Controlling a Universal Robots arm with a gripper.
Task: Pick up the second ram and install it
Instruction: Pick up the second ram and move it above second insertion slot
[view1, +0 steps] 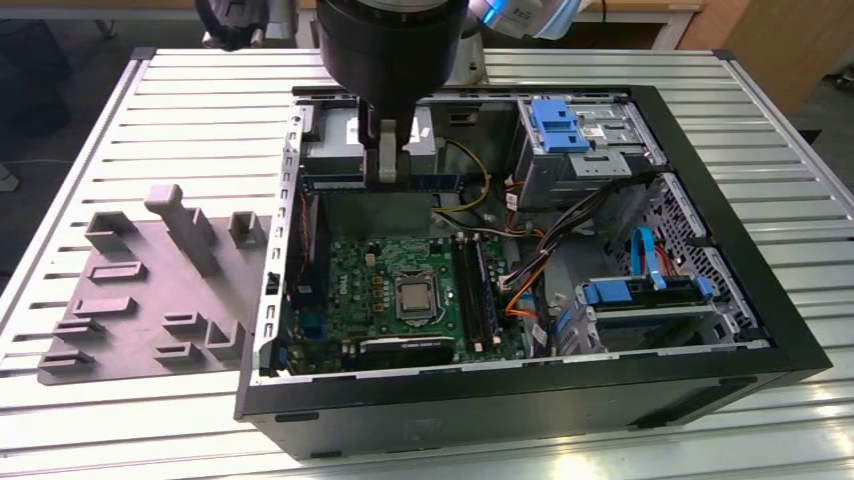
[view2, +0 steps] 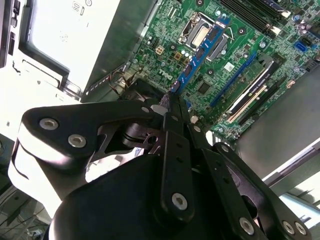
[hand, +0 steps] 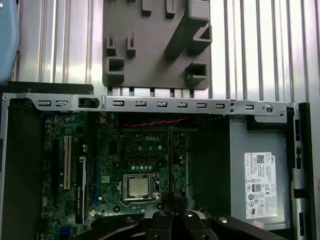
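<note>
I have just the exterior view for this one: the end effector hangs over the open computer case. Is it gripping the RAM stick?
Observer: Yes. In the second wrist view the end effector is shut on the blue-green RAM stick.
Operator: Is the stick seated in a slot?
Observer: No. That view shows it held in the air above the motherboard.
Operator: Where over the board?
Observer: In the first wrist view it shows edge-on, a thin line running beside the CPU socket.
</note>
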